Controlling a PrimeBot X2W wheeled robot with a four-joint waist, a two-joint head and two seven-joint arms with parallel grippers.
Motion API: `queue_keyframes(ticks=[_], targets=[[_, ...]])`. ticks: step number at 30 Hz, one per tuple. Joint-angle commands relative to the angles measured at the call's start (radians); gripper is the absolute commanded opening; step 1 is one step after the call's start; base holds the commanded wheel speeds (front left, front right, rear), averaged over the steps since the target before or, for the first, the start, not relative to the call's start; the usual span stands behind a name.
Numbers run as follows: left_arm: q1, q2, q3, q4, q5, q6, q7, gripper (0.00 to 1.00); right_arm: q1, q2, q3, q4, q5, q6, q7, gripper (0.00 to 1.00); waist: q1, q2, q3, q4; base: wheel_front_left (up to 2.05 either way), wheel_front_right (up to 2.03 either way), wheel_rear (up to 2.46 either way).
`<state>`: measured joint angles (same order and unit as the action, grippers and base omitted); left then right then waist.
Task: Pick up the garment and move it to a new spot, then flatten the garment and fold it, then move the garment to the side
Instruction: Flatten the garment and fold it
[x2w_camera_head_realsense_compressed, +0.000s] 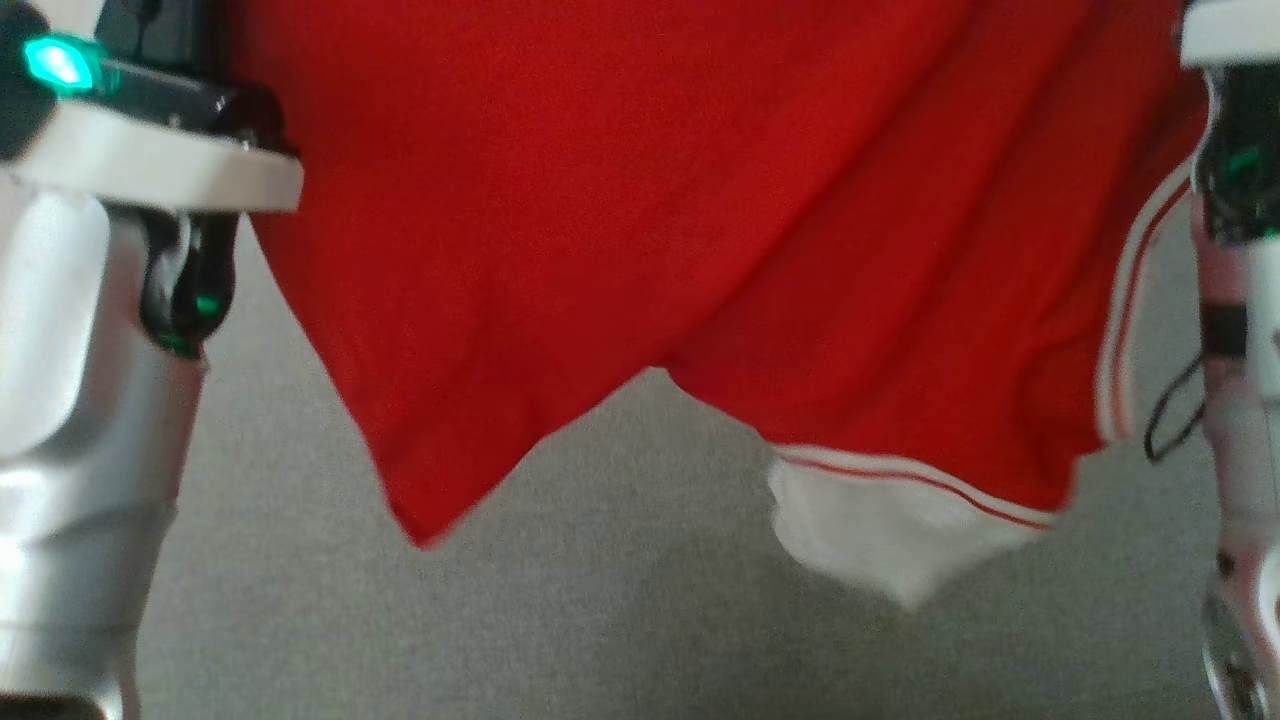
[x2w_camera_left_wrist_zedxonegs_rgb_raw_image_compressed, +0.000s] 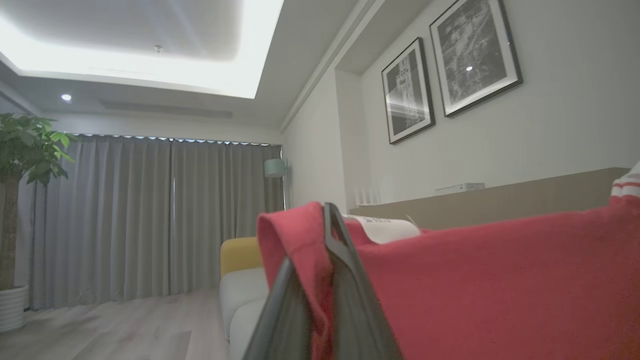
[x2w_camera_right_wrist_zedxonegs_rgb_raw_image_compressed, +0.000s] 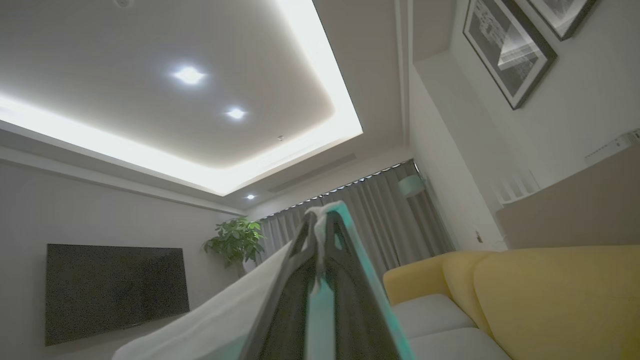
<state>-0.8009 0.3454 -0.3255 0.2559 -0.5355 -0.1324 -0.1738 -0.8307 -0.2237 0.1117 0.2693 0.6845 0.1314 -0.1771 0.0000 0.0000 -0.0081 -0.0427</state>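
Red garment (x2w_camera_head_realsense_compressed: 560, 250), white trim, hangs in the air between the two arms. It is over a grey surface (x2w_camera_head_realsense_compressed: 600, 640); I cannot tell how high above it.

Left pincer (x2w_camera_left_wrist_zedxonegs_rgb_raw_image_compressed: 315, 240): clamped on a fold of the red cloth at the top edge.
Right pincer (x2w_camera_right_wrist_zedxonegs_rgb_raw_image_compressed: 322, 220): closed on white fabric, probably the same trim as the white cuff (x2w_camera_head_realsense_compressed: 890, 530).

Handling, my guess: light, soft knit with no stiffness. It sags in the middle and drapes in slanting folds. A thin pinch could pull free if jerked. Best held at the top corners, arms spread wide, so it lays down flat.

Room: the grey surface below looks bare as far as I can see. The forearms flank the cloth closely. A yellow sofa (x2w_camera_right_wrist_zedxonegs_rgb_raw_image_compressed: 550, 295) is nearby, so wide swings need care.
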Motion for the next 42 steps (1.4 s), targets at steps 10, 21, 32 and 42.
queue_keyframes(ticks=[10,21,32,42], targets=[[-0.336,-0.007,0.04,0.208,0.079,0.02,-0.08,0.0,-0.419,0.084,-0.08,0.261,-0.187,-0.001,-0.075,0.0,0.0,0.0,0.286,-0.018,0.0,0.0,0.0],[-0.282,-0.088,0.17,0.19,0.159,0.006,-0.088,0.0,-0.377,0.117,-0.183,0.284,-0.233,-0.001,-0.084,0.0,0.0,0.0,0.34,-0.042,0.0,0.0,0.0],[0.307,-0.195,0.039,0.309,0.003,0.002,-0.088,0.0,0.307,0.129,-0.107,0.246,0.0,-0.001,-0.085,0.0,0.0,0.0,0.276,-0.078,0.0,0.0,0.0],[0.665,-0.266,0.109,0.292,-0.038,0.002,-0.088,0.0,0.673,0.131,-0.044,0.212,0.07,-0.001,-0.085,0.0,0.0,0.0,0.094,-0.099,0.0,0.0,0.0]])
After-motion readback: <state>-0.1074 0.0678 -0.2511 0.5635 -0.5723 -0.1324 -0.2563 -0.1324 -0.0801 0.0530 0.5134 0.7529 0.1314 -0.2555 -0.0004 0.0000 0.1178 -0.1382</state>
